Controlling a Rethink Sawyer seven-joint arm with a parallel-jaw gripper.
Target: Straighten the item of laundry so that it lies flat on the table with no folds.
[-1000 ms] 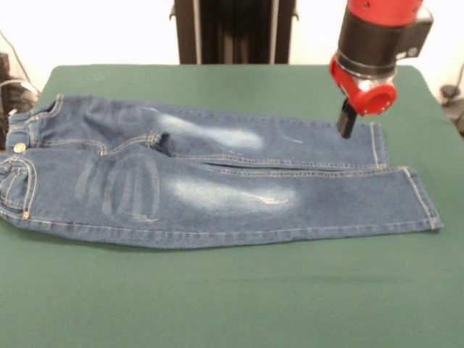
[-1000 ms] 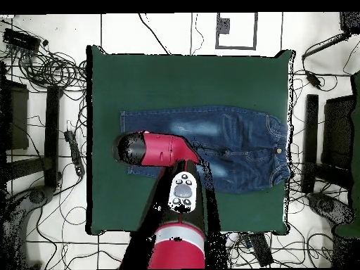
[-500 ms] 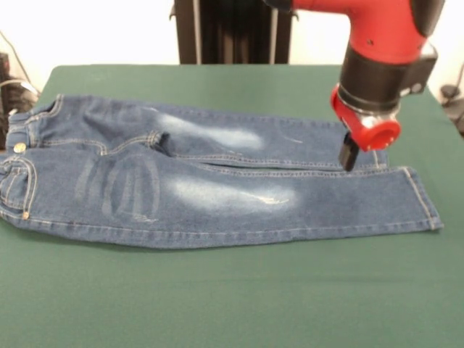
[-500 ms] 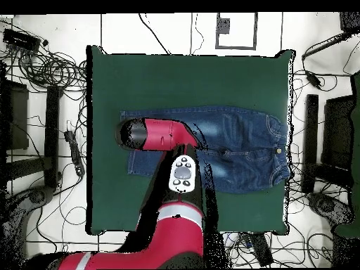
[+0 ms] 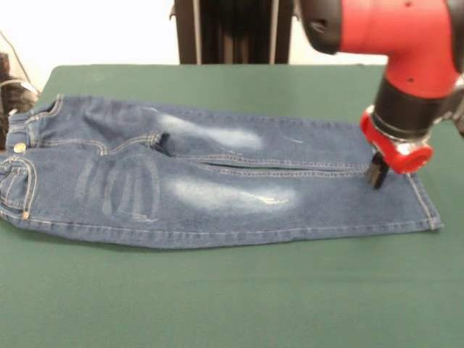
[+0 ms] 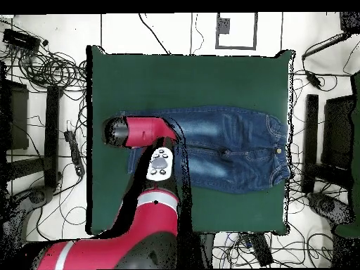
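Observation:
The item of laundry, a small pair of blue denim jeans [image 5: 217,188] with whitish patches, lies spread on the green table [image 5: 217,304]. In the front view its waist is at the left and both legs run to the right, side by side. My gripper [image 5: 375,174] hangs from the red and black wrist, low over the near leg close to its hem. I cannot tell whether it touches the cloth. In the overhead view the jeans [image 6: 239,148] have the waist at the right, and the arm's red wrist [image 6: 133,132] covers the hem end and hides the gripper.
The dark pedestal [image 5: 232,29] stands behind the table's far edge. A black device with cables [image 5: 6,87] sits at the left edge. Cables and equipment [image 6: 49,70] lie on the floor around the table.
The gripper has moved right and toward the camera, from over the far leg's hem to over the near leg's hem, and lower. The jeans have not moved.

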